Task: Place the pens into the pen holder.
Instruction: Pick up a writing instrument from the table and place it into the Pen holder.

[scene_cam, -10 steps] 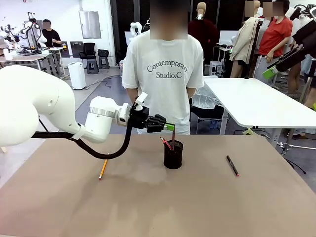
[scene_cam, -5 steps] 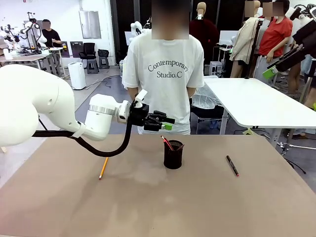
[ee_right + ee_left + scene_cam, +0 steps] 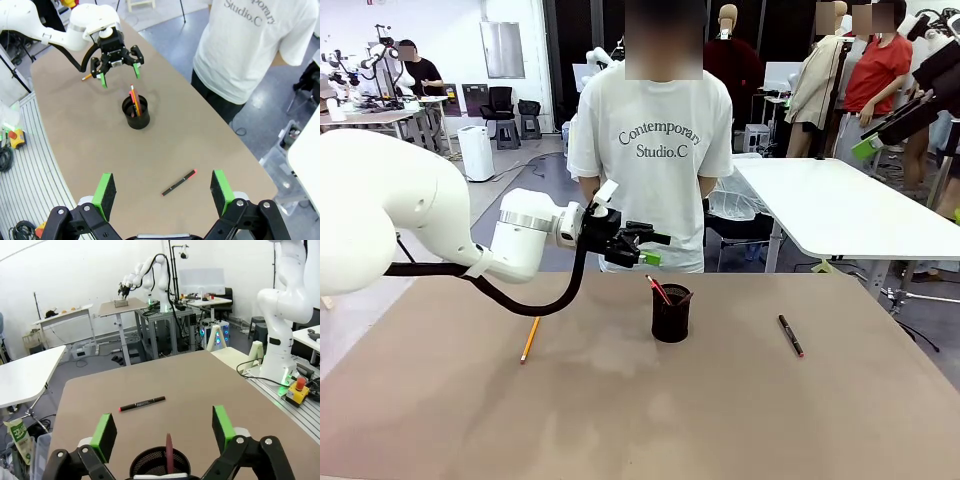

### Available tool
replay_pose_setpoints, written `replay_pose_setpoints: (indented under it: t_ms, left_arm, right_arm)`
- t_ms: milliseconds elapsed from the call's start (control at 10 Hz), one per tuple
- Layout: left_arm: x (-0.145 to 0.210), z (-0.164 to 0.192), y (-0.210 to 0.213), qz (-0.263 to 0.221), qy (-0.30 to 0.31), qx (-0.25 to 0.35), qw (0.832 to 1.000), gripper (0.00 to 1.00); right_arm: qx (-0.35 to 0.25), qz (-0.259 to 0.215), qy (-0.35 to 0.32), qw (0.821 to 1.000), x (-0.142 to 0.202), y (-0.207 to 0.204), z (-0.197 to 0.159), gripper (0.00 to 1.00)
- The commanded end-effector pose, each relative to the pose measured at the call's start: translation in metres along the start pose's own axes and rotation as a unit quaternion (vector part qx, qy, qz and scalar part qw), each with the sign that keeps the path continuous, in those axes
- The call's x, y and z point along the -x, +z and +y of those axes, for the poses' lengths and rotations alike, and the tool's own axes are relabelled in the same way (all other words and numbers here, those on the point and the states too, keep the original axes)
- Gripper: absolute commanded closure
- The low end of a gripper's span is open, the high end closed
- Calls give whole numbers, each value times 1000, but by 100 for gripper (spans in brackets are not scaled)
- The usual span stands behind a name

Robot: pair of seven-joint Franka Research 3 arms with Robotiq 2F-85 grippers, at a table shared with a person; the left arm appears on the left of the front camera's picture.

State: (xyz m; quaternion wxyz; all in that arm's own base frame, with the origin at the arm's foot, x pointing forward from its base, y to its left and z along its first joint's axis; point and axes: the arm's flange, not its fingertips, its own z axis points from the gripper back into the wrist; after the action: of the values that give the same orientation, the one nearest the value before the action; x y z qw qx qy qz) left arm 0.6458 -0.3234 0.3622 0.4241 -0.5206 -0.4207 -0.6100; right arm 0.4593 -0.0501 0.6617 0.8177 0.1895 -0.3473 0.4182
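Readable text first: the white T-shirt (image 3: 650, 185) on the person standing past the pen holder (image 3: 671, 318) says "Contemporary Studio.C". The holder's black mesh, and the dark red-brown pen (image 3: 657, 290) leans inside it. The left gripper (image 3: 655, 248) hangs above the holder, a bit to its left, jaws spread wide with nothing between them. The orange-yellow pencil (image 3: 529, 341) lies flat on the table (image 3: 620, 420), well off to the holder's left. The black pen with red tip (image 3: 790, 336) lies flat off to the holder's right. The right gripper (image 3: 162, 191) looks down on the holder from high up, also wide open and empty, and the black pen shows between its green pads in that wrist view.
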Motion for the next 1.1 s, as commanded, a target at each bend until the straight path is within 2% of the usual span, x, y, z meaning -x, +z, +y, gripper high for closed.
replay_pose_setpoints:
  t_ms: [0,400,600,700,1000]
  left_arm:
    - [1,0,0,-7,1,-1,1000,0]
    - [3,0,-1,0,2,1,1000,0]
    - [-29,-40,23,89,15,-75,993,0]
    - [-45,-54,31,118,24,-105,987,0]
    - [-93,-91,35,245,69,-154,955,0]
  right_arm:
    - [-3,-8,2,1000,-1,1,0,0]
    - [-3,-8,2,1000,-1,1,0,0]
    - [-3,-8,2,1000,-1,1,0,0]
    - [-3,-8,2,1000,-1,1,0,0]
    - [-3,-8,2,1000,-1,1,0,0]
